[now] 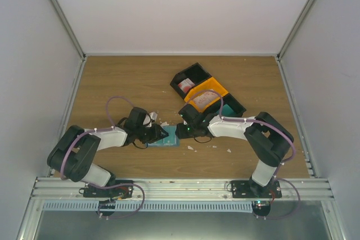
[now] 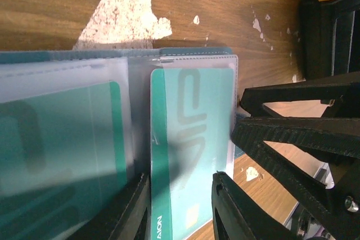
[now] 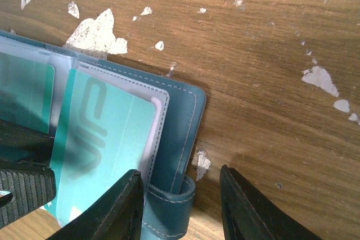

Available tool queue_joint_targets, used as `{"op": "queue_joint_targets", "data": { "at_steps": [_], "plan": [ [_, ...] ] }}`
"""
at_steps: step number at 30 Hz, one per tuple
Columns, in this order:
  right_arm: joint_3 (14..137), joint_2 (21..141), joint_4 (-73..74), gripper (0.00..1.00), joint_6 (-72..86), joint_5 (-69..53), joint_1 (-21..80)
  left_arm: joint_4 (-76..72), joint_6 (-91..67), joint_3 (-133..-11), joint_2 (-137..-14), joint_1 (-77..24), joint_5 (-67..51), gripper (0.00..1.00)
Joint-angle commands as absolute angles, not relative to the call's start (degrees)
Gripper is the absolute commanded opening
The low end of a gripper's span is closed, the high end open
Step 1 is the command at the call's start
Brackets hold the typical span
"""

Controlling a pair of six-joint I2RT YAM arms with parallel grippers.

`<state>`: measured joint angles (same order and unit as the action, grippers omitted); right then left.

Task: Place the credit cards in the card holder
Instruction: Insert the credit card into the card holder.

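The teal-blue card holder (image 1: pixel 169 137) lies open on the wood between both grippers. In the left wrist view its clear sleeves (image 2: pixel 132 111) each show a teal-green card (image 2: pixel 194 139). My left gripper (image 2: pixel 180 209) is open, its fingers over that card's near end. My right gripper (image 3: pixel 181 209) is open, straddling the holder's stitched edge and strap loop (image 3: pixel 171 209). The right gripper also shows in the left wrist view (image 2: pixel 298 139). A red-white credit card (image 1: pixel 184 86) and a pinkish one (image 1: pixel 206 100) lie in the trays behind.
A black tray (image 1: pixel 191 74) and a yellow tray (image 1: pixel 216 89) stand at the back centre, with a green-teal block (image 1: pixel 228 111) beside them. White chipped patches (image 3: pixel 95 32) mark the wood near the holder. Metal frame walls enclose the table.
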<state>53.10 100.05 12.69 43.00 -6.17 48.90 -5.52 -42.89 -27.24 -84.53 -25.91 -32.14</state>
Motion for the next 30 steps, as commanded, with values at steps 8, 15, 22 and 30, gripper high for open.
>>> {"op": "queue_joint_targets", "data": {
  "at_steps": [8, 15, 22, 30],
  "plan": [
    [50.1, 100.5, 13.8, 0.39, 41.3, -10.2, 49.0, 2.6, -39.9, -30.8, -83.6, -28.8, -25.9, 0.19],
    [49.7, 101.3, 11.2, 0.37, 40.2, -13.7, 49.0, 2.2, -37.8, -33.1, -85.7, -30.1, -27.5, 0.14],
    [49.7, 99.8, 12.1, 0.36, 40.7, -10.5, 48.6, 3.5, -36.7, -34.7, -86.1, -30.1, -28.3, 0.17],
    [52.6, 94.1, 17.4, 0.41, 40.8, -2.1, 48.6, 13.0, -33.7, -38.7, -79.9, -30.1, -19.9, 0.41]
  ]
}}
